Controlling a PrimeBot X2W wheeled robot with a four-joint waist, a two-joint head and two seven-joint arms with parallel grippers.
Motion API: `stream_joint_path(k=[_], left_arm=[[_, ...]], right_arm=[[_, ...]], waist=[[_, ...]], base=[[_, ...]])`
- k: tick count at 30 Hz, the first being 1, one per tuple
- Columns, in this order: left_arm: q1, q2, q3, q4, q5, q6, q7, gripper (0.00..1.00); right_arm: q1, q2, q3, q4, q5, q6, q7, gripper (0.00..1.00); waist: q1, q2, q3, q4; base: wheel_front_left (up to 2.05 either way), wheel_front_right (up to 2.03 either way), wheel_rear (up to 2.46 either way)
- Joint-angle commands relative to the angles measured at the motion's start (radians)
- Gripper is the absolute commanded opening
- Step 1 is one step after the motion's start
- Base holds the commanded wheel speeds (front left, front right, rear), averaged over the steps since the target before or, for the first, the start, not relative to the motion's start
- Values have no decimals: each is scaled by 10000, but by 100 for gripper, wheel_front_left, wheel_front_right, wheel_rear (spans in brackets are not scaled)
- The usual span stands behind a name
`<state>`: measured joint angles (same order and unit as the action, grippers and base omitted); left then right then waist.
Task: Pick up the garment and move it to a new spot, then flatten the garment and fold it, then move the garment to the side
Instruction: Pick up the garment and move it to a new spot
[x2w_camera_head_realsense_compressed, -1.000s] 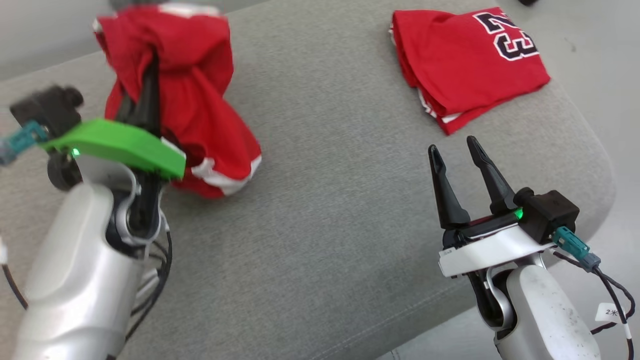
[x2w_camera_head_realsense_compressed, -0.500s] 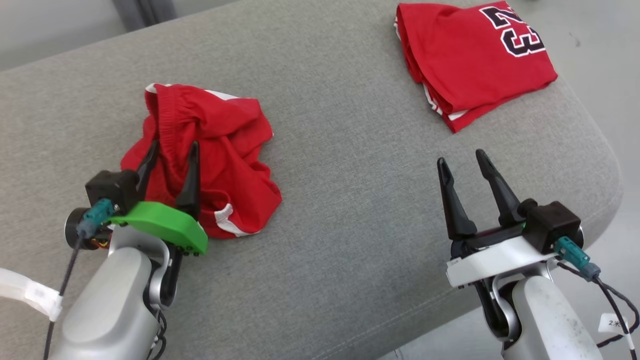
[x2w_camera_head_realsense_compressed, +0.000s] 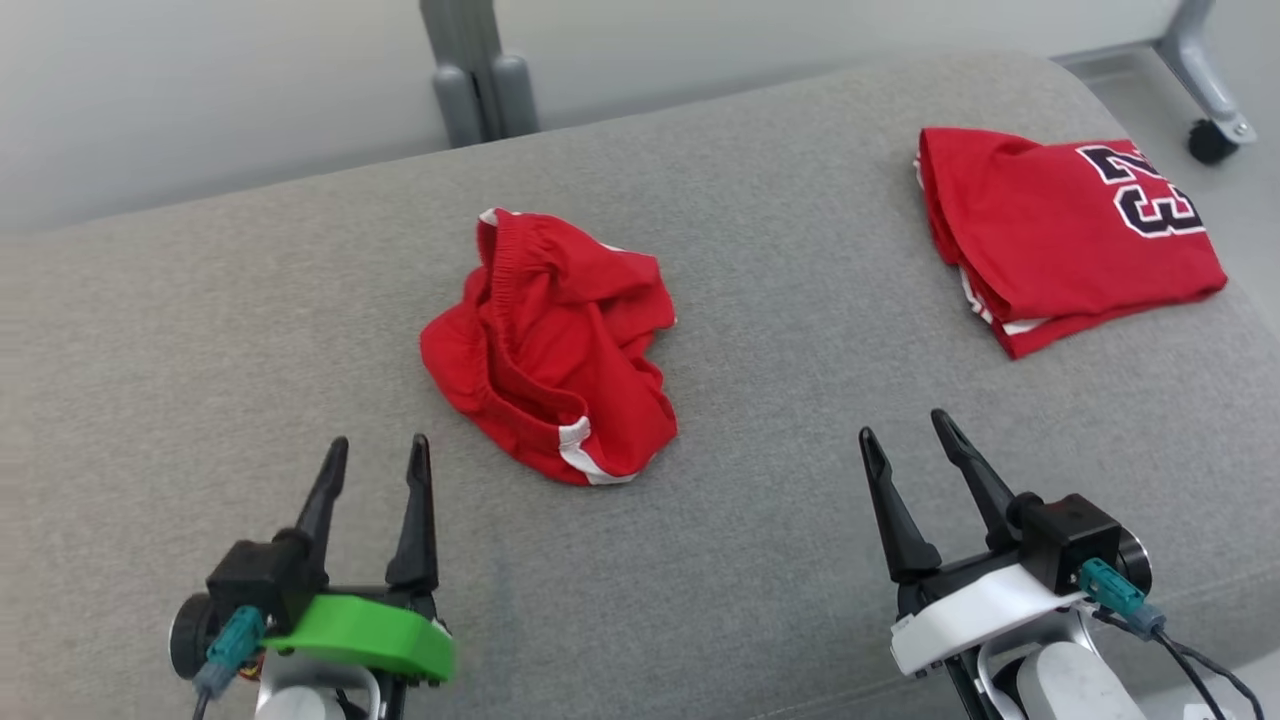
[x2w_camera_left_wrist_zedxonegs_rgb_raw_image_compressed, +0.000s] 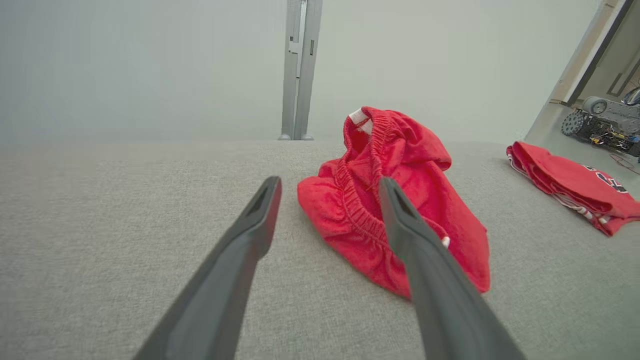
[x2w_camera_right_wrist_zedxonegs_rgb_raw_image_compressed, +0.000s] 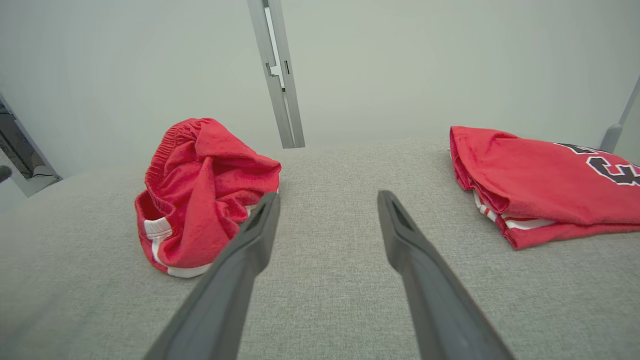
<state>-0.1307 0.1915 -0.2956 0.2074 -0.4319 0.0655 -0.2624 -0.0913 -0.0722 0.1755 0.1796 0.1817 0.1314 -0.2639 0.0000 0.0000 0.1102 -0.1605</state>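
Since the garment (x2w_camera_head_realsense_compressed: 550, 350) lies crumpled, flattening looks next: left gripper (x2w_camera_head_realsense_compressed: 378, 445) and right gripper (x2w_camera_head_realsense_compressed: 900, 422), fingers (x2w_camera_head_realsense_compressed: 416, 510) spread, must pinch its edges.

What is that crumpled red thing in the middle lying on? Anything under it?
The crumpled red shorts with white trim lie on the grey fabric cushion. Their own folds hide whatever lies directly beneath.
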Motion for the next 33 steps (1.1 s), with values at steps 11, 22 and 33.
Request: stream_joint_path(k=[11,22,33], left_arm=[[2138,-1104,1977,-1007,1872,-1358,-24,100],[3157,-1393,2427,-1665,2612,-1655,-14,100],[3183,-1407,2438,-1706,2541,-1538,-14,100]], right_arm=[[837,-2,268,57,152,-16,-5,100],[1429,83,-82,-177,92,-16,-5,100],[1562,176,-193,-119,133,-16,-5,100]], waist=[[0,0,-1662,1854],[0,0,-1977,1943],[0,0,-2047,1873]], base=[[0,0,0],[0,0,0],[0,0,0]])
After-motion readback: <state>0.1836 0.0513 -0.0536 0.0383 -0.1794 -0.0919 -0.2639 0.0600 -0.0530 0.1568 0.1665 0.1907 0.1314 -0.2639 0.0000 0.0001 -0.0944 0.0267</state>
